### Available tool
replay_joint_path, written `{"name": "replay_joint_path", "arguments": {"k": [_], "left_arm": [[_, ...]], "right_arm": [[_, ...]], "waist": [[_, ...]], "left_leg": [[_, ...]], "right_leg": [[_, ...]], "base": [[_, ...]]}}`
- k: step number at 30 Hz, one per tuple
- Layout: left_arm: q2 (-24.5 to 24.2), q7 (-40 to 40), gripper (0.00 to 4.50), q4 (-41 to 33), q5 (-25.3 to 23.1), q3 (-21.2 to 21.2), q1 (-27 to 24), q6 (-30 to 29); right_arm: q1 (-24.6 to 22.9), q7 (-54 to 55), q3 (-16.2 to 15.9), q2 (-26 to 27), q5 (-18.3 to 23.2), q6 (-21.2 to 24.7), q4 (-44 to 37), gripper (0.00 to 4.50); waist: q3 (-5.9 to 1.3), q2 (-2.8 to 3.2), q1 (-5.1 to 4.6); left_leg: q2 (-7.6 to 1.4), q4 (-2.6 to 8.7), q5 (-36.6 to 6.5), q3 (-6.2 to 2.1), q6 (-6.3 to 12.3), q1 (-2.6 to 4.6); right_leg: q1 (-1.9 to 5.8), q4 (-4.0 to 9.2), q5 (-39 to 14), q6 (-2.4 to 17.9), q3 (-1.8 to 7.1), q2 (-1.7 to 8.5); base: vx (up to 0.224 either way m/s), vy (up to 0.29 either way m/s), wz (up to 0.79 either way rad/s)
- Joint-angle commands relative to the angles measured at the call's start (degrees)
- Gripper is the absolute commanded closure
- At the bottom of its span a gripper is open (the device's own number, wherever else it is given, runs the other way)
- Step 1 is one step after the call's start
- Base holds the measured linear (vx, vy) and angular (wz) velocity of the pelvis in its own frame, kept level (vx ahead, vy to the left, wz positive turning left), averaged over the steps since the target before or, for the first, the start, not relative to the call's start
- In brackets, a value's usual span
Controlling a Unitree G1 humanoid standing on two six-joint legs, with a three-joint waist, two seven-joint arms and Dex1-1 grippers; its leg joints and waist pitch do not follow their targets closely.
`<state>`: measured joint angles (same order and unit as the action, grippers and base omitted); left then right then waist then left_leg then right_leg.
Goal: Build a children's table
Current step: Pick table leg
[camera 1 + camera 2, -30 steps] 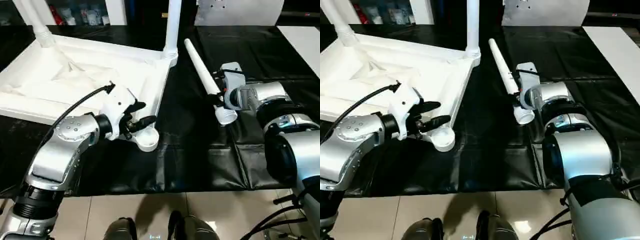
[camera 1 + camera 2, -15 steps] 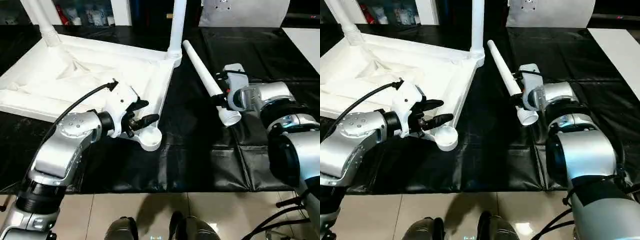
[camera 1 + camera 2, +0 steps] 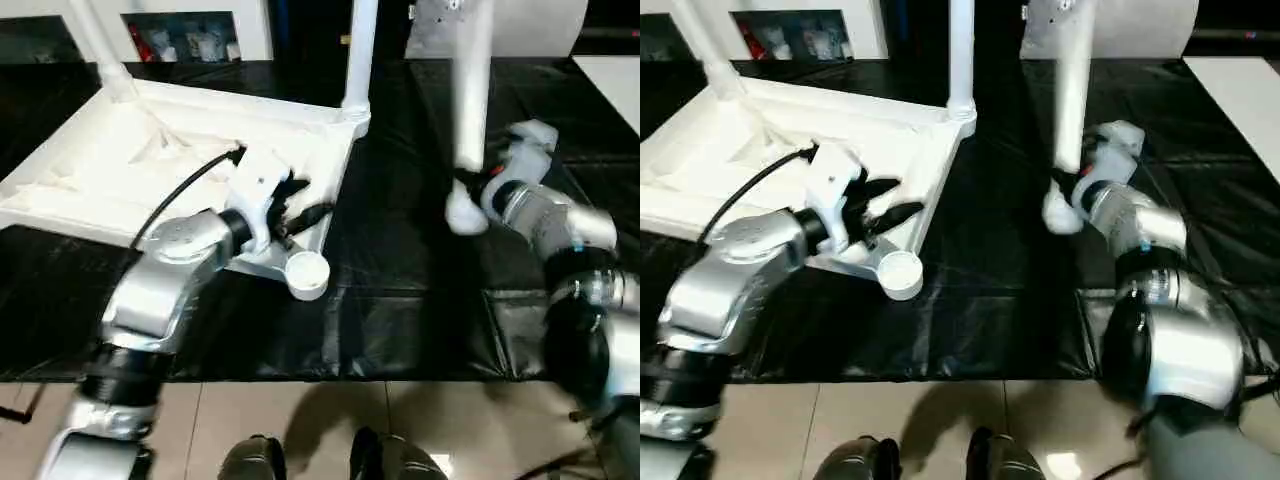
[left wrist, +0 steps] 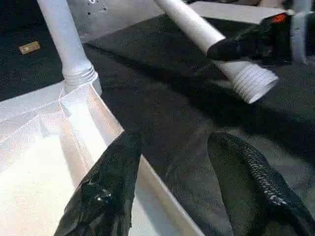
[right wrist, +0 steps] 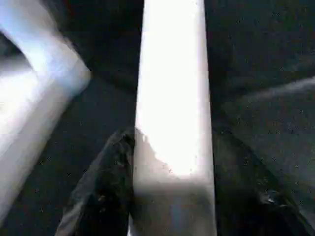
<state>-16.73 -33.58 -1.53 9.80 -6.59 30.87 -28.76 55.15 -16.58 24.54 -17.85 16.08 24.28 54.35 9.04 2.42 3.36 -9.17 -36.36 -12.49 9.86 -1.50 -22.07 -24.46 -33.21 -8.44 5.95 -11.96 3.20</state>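
On the black sheet point(image 3: 400, 310), the table top point(image 3: 110, 180) lies upside down, all white, its ribbed underside up and a round empty socket point(image 3: 307, 272) at the near corner. The left gripper point(image 3: 300, 205) hovers just above the top's near right rim, beside that socket; its two black fingers point(image 4: 106, 191) stand apart with nothing between them, one over the white rim, the other over the black sheet.

To the right, the right gripper point(image 3: 468, 183) is closed around a loose leg point(image 3: 470, 90), a white tapered tube held nearly upright and clear of the sheet. The ribbed thick end point(image 4: 253, 82) hangs just below the fingers, and the thin end runs out of the picture's top. This leg is blurred in the head views, so its surface detail is hard to make out.

Farther back, two legs already stand in sockets: one at the far right corner point(image 3: 358, 50), one at the far left point(image 3: 95, 45), both cut off above. The top's left part runs past the picture's edge.
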Motion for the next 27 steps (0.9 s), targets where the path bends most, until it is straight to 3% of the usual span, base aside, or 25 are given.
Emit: {"name": "replay_joint_path", "arguments": {"k": [1, 2, 3, 4, 6, 8, 9, 11, 12, 14, 15, 16, 18, 19, 21, 23, 27], "left_arm": [[1.3, 2.1, 1.98, 0.7, 0.0, 1.6, 1.5, -0.2], [2.1, 2.7, 1.98, 1.1, 0.5, 2.3, 2.1, -0.5], [2.8, 3.3, 1.98, 1.5, 1.1, 2.9, 2.7, -0.8], [4.4, 4.6, 1.98, 2.4, 2.6, 4.5, 4.2, -1.8], [5.1, 4.7, 1.64, 3.0, 3.7, 5.1, 5.0, -1.8], [6.4, 4.6, 1.58, 3.6, 5.8, 5.9, 6.5, -2.2], [7.6, 4.6, 1.46, 3.7, 7.3, 6.6, 7.5, -2.7], [9.8, 4.8, 1.19, 3.7, 10.1, 7.9, 8.9, -4.0], [10.9, 4.8, 1.19, 3.8, 11.3, 8.5, 9.5, -4.4], [13.4, 5.3, 0.98, 4.3, 14.3, 10.3, 11.0, -5.9], [14.2, 5.6, 0.86, 4.5, 15.3, 11.0, 11.4, -6.5], [14.2, 5.6, 0.86, 4.5, 15.3, 11.0, 11.4, -6.5], [15.3, 6.5, 0.68, 5.1, 16.8, 12.1, 12.1, -7.4], [15.5, 6.6, 0.47, 5.1, 17.3, 12.4, 12.2, -7.7], [16.8, 7.6, 0.42, 5.4, 20.8, 14.7, 12.6, -9.9], [17.1, 7.5, 0.24, 5.3, 22.8, 15.7, 12.7, -11.5], [17.9, 7.4, 0.02, 4.4, 27.3, 18.1, 13.1, -15.3]], "right_arm": [[-2.7, -3.6, 2.9, 2.2, 6.1, 3.1, -12.3, 2.64], [-4.7, -4.8, 3.1, 3.3, 7.9, 3.8, -16.9, 2.64], [-6.3, -5.8, 3.2, 4.2, 9.5, 4.5, -20.6, 2.64], [-10.4, -8.5, 2.8, 6.1, 13.9, 6.7, -28.9, 2.64], [-12.5, -10.3, 2.0, 6.9, 16.1, 7.3, -32.7, 2.64], [-16.2, -12.5, -0.1, 7.8, 20.2, 8.9, -38.6, 2.64], [-18.2, -13.9, -1.3, 8.4, 21.8, 10.1, -41.6, 2.64], [-20.8, -15.8, -3.1, 9.4, 23.2, 12.1, -46.1, 2.64], [-21.4, -16.5, -3.6, 9.8, 23.6, 12.9, -47.3, 2.64], [-23.1, -17.4, -4.8, 11.0, 24.5, 15.0, -50.7, 2.64], [-23.5, -17.6, -5.2, 11.4, 24.8, 15.4, -51.5, 2.64], [-23.5, -17.6, -5.2, 11.4, 24.8, 15.4, -51.5, 2.64], [-24.5, -18.0, -6.8, 12.1, 25.3, 16.0, -52.8, 2.64], [-24.6, -18.1, -7.0, 12.3, 25.3, 16.1, -52.9, 2.64], [-25.9, -18.6, -8.9, 13.0, 26.8, 16.5, -54.4, 2.64], [-26.6, -18.8, -9.6, 13.1, 27.7, 16.7, -55.2, 2.64], [-28.2, -19.8, -10.3, 13.6, 28.1, 17.8, -57.0, 2.64]], "waist": [[-6.85, 0.01, 0.46], [-7.31, 0.3, 0.55], [-7.14, 0.19, 0.58], [-7.43, 0.25, 0.82], [-7.84, 0.33, 0.9], [-7.85, 0.42, 1.34], [-8.22, 0.63, 1.57], [-8.38, 0.46, 2.15], [-8.4, 0.58, 2.49], [-9.09, -0.22, 2.66], [-9.05, 0.17, 2.98], [-8.86, 0.19, 2.83], [-9.24, 0.14, 3.05], [-9.35, 0.67, 3.2], [-9.66, 0.85, 3.19], [-9.87, 0.93, 3.31], [-10.05, 0.8, 4.02]], "left_leg": [[-4.66, 3.3, 1.5, -2.8, 10.48, 0.14], [-4.68, 3.18, 2.0, -2.95, 10.43, 0.1], [-4.66, 3.24, 2.2, -2.86, 10.75, 0.13], [-4.76, 3.19, 2.5, -2.85, 11.27, 0.33], [-4.66, 3.17, 2.6, -2.92, 11.21, 0.13], [-3.9, 3.2, 1.5, -2.43, 10.17, 0.31], [-4.03, 3.21, 1.3, -2.48, 9.8, 0.36], [-4.07, 3.31, 0.9, -2.34, 8.6, 0.49], [-4.06, 3.32, 0.6, -2.35, 8.3, 0.63], [-4.14, 3.35, 0.5, -2.37, 7.5, 0.48], [-3.99, 3.37, 0.2, -2.33, 7.22, 0.52], [-4.05, 3.46, -0.3, -2.27, 7.08, 0.47], [-4.07, 3.5, -0.6, -2.34, 6.63, 0.65], [-4.17, 3.51, -0.6, -2.51, 6.57, 0.72], [-5.34, 3.7, -0.8, -3.03, 6.86, 0.93], [-5.74, 3.71, -1.3, -3.24, 7.03, 1.09], [-4.57, 3.62, -0.8, -2.52, 5.86, 0.82]], "right_leg": [[5.67, 3.74, -9.7, 1.6, 5.32, 6.79], [5.87, 3.47, -9.4, 1.6, 5.11, 6.75], [5.73, 3.79, -9.2, 1.1, 5.17, 6.57], [5.55, 3.8, -8.7, 0.5, 5.08, 6.55], [5.84, 3.82, -9.5, 0.0, 4.91, 6.52], [5.66, 4.81, -13.8, -2.3, 4.84, 6.37], [5.77, 4.88, -14.9, -2.8, 4.8, 6.48], [5.66, 5.5, -17.5, -5.2, 4.62, 6.22], [5.51, 5.63, -18.2, -5.5, 4.51, 6.36], [5.78, 5.67, -19.4, -7.0, 4.44, 6.48], [5.63, 5.86, -20.2, -7.8, 4.38, 6.58], [5.53, 6.18, -21.3, -8.4, 4.26, 6.47], [5.63, 6.25, -22.0, -9.8, 4.17, 6.5], [5.45, 6.32, -21.6, -10.7, 4.15, 6.51], [5.31, 6.14, -19.6, -10.2, 4.22, 6.77], [5.2, 6.02, -19.4, -9.7, 4.39, 7.04], [5.39, 6.22, -20.4, -8.6, 4.51, 7.26]], "base": [[0.0, 0.0, 0.0], [0.0, 0.0, 0.0], [0.0, 0.0, 0.0], [0.0, 0.0, 0.0], [0.0, 0.0, 0.0], [0.0, 0.0, 0.0], [0.0, 0.0, 0.0], [0.0, 0.0, 0.0], [0.0, 0.0, 0.0], [0.0, 0.0, 0.0], [0.0, 0.0, 0.0], [0.0, 0.0, 0.0], [0.0, 0.0, 0.0], [0.0, 0.0, 0.0], [0.0, 0.0, 0.0], [0.0, 0.0, 0.0], [0.0, 0.0, 0.0]]}}
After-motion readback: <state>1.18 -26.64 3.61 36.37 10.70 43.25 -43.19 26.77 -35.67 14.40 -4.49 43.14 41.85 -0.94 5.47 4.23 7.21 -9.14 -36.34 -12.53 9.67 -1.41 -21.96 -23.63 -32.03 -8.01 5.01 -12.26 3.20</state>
